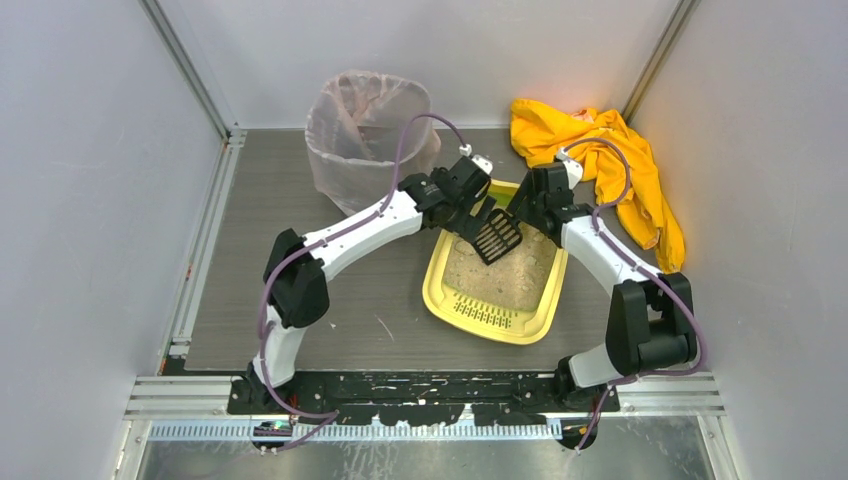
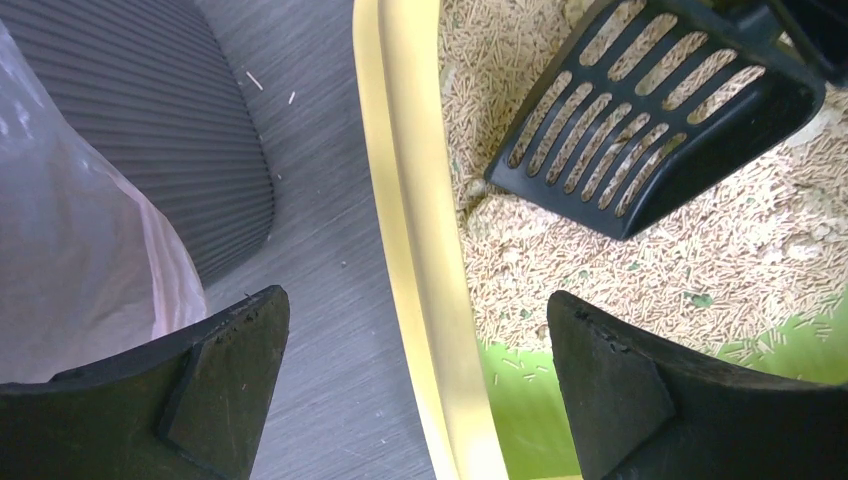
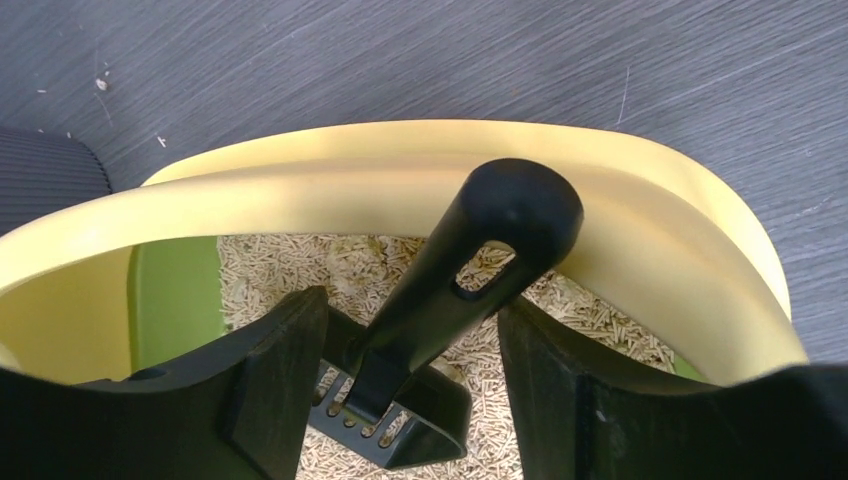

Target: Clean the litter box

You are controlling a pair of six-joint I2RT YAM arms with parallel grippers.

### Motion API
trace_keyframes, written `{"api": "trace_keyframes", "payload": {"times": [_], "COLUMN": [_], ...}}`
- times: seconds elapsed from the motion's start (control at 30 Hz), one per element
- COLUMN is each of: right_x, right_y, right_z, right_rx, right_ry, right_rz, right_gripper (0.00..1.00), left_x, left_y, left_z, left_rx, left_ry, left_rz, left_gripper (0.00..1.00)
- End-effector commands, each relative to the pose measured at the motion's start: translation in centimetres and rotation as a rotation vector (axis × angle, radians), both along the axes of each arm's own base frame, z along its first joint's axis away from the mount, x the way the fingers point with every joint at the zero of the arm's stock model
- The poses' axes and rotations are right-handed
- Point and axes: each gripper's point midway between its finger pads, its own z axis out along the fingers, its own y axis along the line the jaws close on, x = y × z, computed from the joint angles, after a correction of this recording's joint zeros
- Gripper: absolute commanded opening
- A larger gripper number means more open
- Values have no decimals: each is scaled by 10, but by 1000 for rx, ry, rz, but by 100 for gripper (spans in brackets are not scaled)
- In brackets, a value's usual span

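Here, left tool (image 2: 415, 310) gapes astride the litter box (image 2: 418, 180) rim, right tool (image 3: 410, 310) spread around scoop handle (image 3: 475, 250).

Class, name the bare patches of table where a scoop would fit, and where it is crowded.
Widest: the table strip between left arm and left wall, nearer than the bin. Smaller: between litter box and arm bases. Crowded: the far end, with bin and yellow cloth.
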Motion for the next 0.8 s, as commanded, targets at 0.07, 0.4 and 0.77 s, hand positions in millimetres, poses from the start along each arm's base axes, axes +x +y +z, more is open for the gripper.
{"api": "trace_keyframes", "payload": {"times": [0.07, 0.4, 0.77], "right_x": [14, 13, -2], "right_y": [3, 10, 14], "right_z": [12, 27, 63], "right_rx": [21, 31, 41], "right_ry": [-74, -102, -158], "right_rz": [-22, -1, 24], "right_gripper": [57, 23, 2], "left_x": [-7, -10, -16], "left_y": [6, 17, 30], "left_z": [39, 36, 51], "left_rx": [-56, -66, -100], "left_ry": [-79, -119, -173], "left_rz": [21, 43, 68], "left_gripper": [100, 100, 100]}}
